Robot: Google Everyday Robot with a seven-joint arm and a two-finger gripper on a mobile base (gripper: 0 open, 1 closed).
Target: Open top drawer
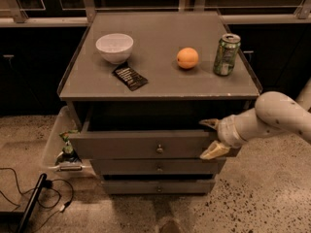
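Currently my gripper (212, 138) sits at the right end of the top drawer (146, 144), below the worktop's (165, 84) front-right corner, fingers spread, released. The drawer stands partly out past the front edge, with bare floor (262, 203) ahead. Count: three drawers; one bowl (114, 47), one packet (129, 77), one orange (187, 58), one can (226, 54).

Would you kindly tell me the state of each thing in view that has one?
top drawer, partly pulled out
middle drawer, pushed in
bottom drawer, pushed in
claw, at top drawer's right end
bowl, upright, looks empty
can, upright
orange, whole
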